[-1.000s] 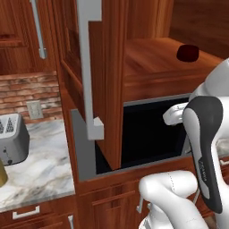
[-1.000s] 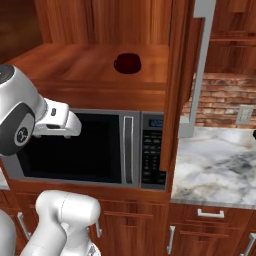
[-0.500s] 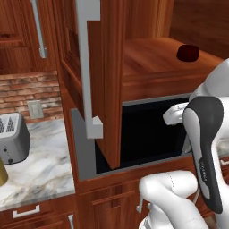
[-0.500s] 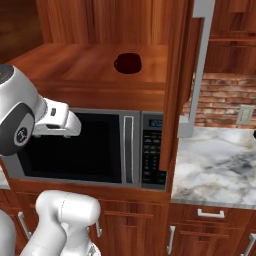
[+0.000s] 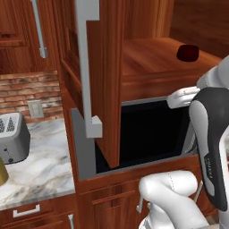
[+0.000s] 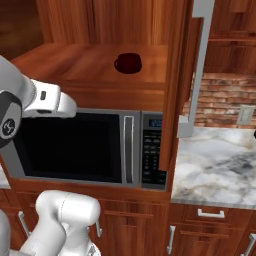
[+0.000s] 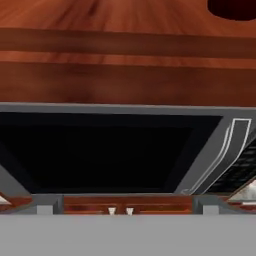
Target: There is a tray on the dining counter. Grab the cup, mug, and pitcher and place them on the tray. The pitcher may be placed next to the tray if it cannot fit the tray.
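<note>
1. The step in hand looks like the approach to the small squat dark maroon mug (image 6: 128,63), which stands upright on the reddish wooden shelf (image 6: 90,70) inside the open cabinet, directly above the dark-fronted grey microwave (image 6: 85,146).
2. In the left base view the mug (image 5: 187,52) sits toward the back right of that shelf, well apart from the open cabinet door (image 5: 103,80) with its long grey handle (image 5: 88,67).
3. In the hand view the mug (image 7: 232,8) shows at the top right edge, so the hand points at the microwave door, below and to one side of its target.
4. The two-finger gripper (image 7: 120,211) is apart from the mug and holds nothing; its jaws stand wide.
5. The next move calls for raising the hand to shelf height, turning toward the mug, then reaching in past the cabinet door.
6. A grey toaster (image 5: 13,137) rests on the marble counter (image 5: 40,172) to the left.
</note>
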Available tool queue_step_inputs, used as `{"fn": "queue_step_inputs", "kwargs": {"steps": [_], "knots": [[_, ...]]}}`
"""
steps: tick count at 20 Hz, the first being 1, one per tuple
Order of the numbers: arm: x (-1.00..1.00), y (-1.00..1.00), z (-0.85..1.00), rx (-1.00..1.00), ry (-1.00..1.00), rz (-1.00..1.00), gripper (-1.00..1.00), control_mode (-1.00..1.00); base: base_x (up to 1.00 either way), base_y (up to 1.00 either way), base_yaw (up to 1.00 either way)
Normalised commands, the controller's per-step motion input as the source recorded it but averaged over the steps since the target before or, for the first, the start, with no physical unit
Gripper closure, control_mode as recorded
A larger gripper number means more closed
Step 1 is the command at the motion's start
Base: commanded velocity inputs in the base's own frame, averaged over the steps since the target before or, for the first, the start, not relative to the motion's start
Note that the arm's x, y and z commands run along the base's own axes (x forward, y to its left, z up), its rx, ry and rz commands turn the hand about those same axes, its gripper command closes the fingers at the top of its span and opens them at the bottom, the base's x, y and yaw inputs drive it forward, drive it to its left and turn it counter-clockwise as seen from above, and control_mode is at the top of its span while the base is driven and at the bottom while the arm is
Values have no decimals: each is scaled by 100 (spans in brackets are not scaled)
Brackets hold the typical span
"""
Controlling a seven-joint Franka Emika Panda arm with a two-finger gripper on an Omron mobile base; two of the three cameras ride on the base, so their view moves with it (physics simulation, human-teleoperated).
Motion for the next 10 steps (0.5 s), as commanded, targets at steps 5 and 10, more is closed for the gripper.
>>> {"fn": "queue_step_inputs", "kwargs": {"steps": [5,10], "knots": [[1,0,25,0,-17,-7,-100,-100,0,0,0],[1,-2,14,0,-22,-5,-100,-100,0,0,0]]}}
